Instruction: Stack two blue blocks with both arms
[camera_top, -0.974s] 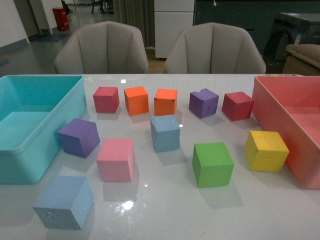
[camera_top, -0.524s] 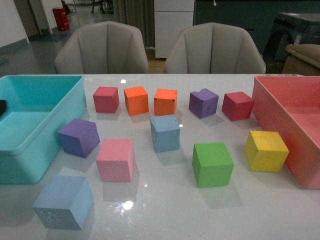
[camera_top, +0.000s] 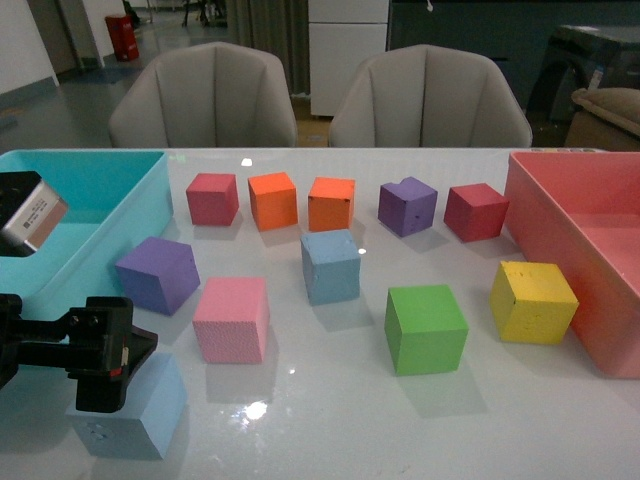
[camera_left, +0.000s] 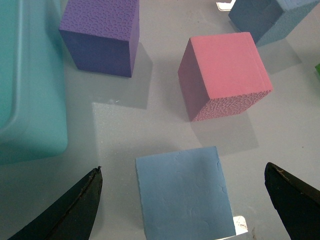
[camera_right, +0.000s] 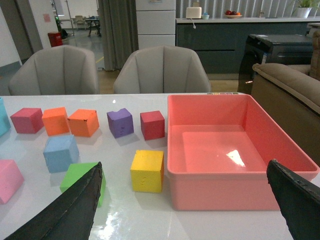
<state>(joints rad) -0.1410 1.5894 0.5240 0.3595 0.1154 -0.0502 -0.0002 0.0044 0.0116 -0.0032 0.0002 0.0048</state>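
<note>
We see 1 blue block (camera_top: 128, 405) at the near left of the desk (camera_top: 330, 400), beside the teal bin (camera_top: 60, 300). Our left gripper (camera_left: 182, 172) hovers over it, spread wide, fingers clear of its sides. The other blue block (camera_top: 331, 265) sits mid-desk, behind a pink block (camera_top: 232, 318). Our right gripper (camera_right: 182, 192) is wide too, holding nothing, facing the pink bin (camera_right: 220, 192).

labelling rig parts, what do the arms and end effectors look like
The left end effector and right end effector have matte black fingers tapering to points. The front view shows the left arm as blocky and black, with a silver-grey box bearing a pale label.
</note>
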